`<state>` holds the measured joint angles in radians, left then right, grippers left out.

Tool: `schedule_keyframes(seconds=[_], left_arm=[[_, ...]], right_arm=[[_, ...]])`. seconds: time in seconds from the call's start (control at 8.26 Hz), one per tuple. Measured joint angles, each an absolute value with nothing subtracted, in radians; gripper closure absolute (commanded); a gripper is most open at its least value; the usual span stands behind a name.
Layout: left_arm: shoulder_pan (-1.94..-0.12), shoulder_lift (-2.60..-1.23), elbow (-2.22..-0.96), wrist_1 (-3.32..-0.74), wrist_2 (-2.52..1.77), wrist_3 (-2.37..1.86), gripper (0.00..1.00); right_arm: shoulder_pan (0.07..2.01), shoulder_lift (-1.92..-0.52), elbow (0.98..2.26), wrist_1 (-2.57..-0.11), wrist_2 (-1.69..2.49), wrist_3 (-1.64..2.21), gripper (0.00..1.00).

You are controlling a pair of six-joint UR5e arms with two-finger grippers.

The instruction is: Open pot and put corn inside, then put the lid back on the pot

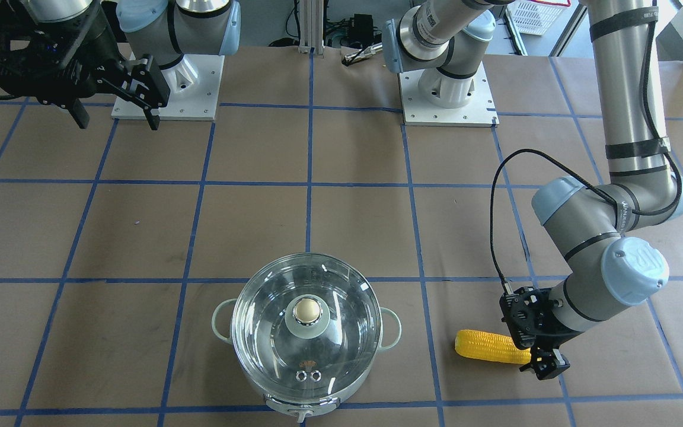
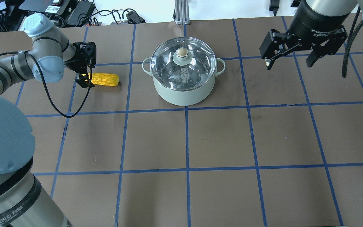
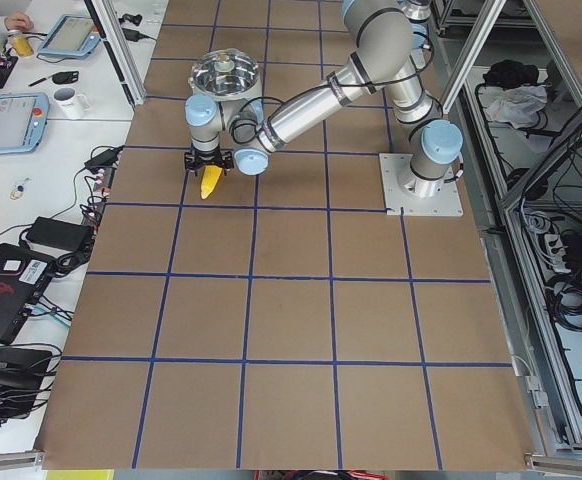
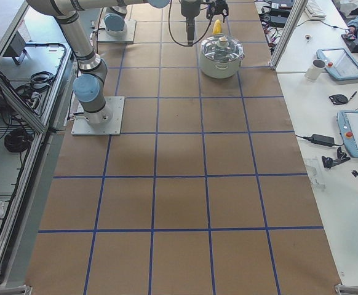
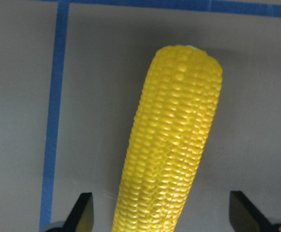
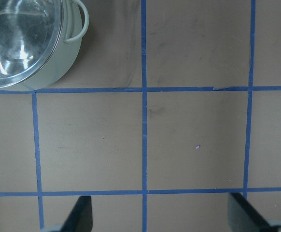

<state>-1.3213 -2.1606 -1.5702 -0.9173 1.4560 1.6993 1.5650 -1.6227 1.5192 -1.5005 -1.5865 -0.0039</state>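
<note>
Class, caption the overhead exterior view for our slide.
Left gripper open astride the corn; lid on the pot; right gripper open, raised aside.

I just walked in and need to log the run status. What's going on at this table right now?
The left gripper is down at the table, its fingers open on either side of the corn's narrow end and not closed on it. The corn lies on the table beside the pot. The lid sits on the pot, so it has not been opened. The right gripper hangs open above the table on the pot's other side, holding nothing.
</note>
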Motion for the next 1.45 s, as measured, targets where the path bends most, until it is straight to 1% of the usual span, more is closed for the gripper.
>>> schedule_keyframes(seconds=[0.36, 0.48, 0.61, 0.73, 0.85, 1.21, 1.45], left_arm=[[-1.323, -2.177, -1.568, -0.917, 1.452, 1.738, 0.00], [-1.323, -2.179, -1.568, -0.917, 1.451, 1.741, 0.03], [-1.324, -2.182, -1.568, -0.916, 1.447, 1.742, 0.26], [-1.324, -2.190, -1.568, -0.916, 1.440, 1.743, 0.68], [-1.324, -2.198, -1.568, -0.913, 1.435, 1.744, 1.00], [-1.324, -2.200, -1.568, -0.897, 1.440, 1.737, 1.00], [-1.338, -2.175, -1.568, -0.896, 1.468, 1.708, 1.00]], right_arm=[[1.567, -1.619, 1.522, -1.527, -1.581, 0.000, 0.00], [1.567, -1.619, 1.523, -1.535, -1.582, 0.005, 0.00], [1.567, -1.618, 1.523, -1.539, -1.584, 0.009, 0.00], [1.568, -1.618, 1.524, -1.541, -1.587, 0.011, 0.00], [1.568, -1.617, 1.524, -1.542, -1.589, 0.012, 0.00], [1.568, -1.617, 1.526, -1.542, -1.592, 0.013, 0.00], [1.568, -1.617, 1.526, -1.541, -1.590, 0.013, 0.00]])
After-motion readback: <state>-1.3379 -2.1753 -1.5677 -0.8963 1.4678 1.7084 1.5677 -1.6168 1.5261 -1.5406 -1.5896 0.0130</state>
